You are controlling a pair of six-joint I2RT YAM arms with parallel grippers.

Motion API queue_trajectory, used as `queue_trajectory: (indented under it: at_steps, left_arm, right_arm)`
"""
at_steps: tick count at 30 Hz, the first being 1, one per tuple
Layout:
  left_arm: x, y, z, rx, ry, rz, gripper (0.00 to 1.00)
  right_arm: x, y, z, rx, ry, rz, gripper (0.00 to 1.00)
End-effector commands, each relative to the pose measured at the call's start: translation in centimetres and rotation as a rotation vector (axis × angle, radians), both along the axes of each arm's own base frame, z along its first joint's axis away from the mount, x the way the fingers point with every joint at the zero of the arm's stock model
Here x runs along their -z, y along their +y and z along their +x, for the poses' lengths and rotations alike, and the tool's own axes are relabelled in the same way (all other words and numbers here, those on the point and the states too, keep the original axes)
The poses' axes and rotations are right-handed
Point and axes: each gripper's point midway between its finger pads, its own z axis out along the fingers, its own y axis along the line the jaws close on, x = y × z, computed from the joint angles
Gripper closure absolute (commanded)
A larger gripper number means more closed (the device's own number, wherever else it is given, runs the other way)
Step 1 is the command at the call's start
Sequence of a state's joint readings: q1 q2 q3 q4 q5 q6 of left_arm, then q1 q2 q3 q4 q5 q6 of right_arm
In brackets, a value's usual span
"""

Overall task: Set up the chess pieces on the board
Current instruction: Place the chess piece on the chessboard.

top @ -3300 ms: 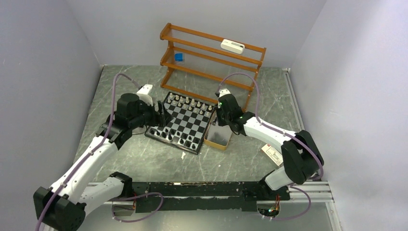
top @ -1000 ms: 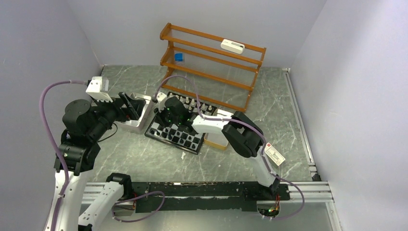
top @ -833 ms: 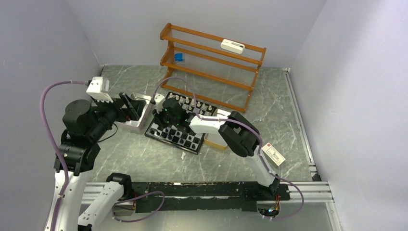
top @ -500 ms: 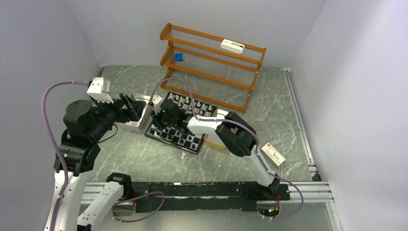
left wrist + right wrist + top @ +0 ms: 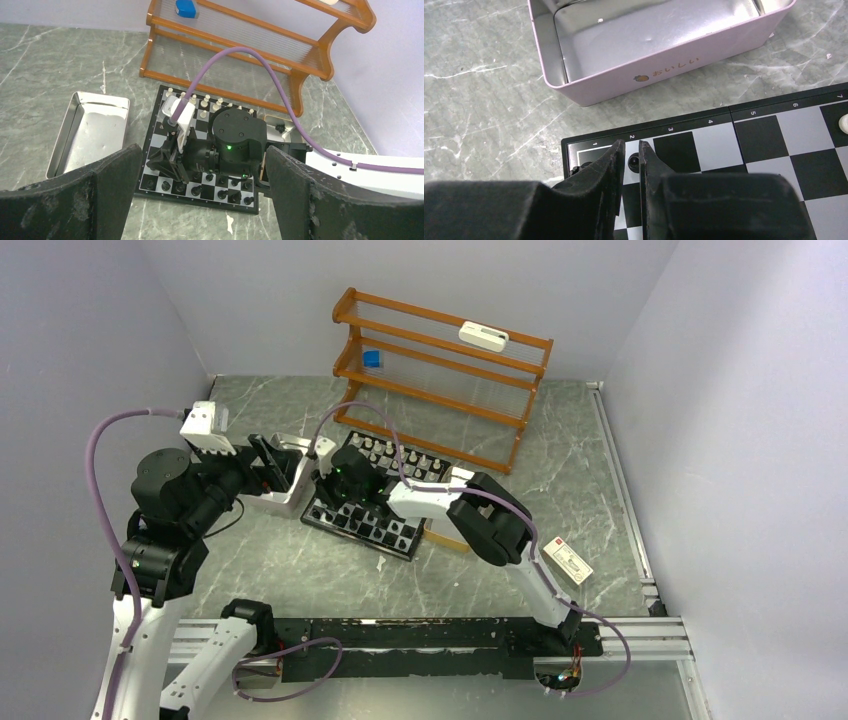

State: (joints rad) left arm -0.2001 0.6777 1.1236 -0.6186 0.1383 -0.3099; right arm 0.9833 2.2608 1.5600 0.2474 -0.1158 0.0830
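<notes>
Black fingers of the right gripper (image 5: 631,145) hung at the corner of the board (image 5: 719,142) beside the metal tray (image 5: 649,30), narrowed to a slit with one black piece (image 5: 633,160) between them; whether they pinched it could not be told. White pieces (image 5: 205,103) lined the far edge. The left gripper (image 5: 202,150), fingers spread wide, hovered above the table (image 5: 330,570).

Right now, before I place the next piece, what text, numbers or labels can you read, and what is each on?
"おいしい", next to a small fruit mark: on the outer side wall of the metal tray.
"1", "2", "3", "4", "5", "6", "7": printed along the dark rim of the board.
White and red card, top view: its print is too small to read.
</notes>
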Motion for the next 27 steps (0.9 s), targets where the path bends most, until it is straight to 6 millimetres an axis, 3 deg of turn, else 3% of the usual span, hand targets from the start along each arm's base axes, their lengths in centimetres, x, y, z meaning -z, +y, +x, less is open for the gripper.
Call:
queue_trajectory:
  at_steps: [1, 27]
  left_arm:
    - [-1.08, 0.19, -0.15, -0.007, -0.033, 0.011, 0.03]
    - [-0.58, 0.43, -0.09, -0.02, -0.032, 0.021, 0.03]
  right_arm:
    - [0.66, 0.46, 0.09, 0.003, -0.001, -0.01, 0.8]
    - [0.99, 1.12, -0.13, 0.001, 0.058, -0.013, 0.79]
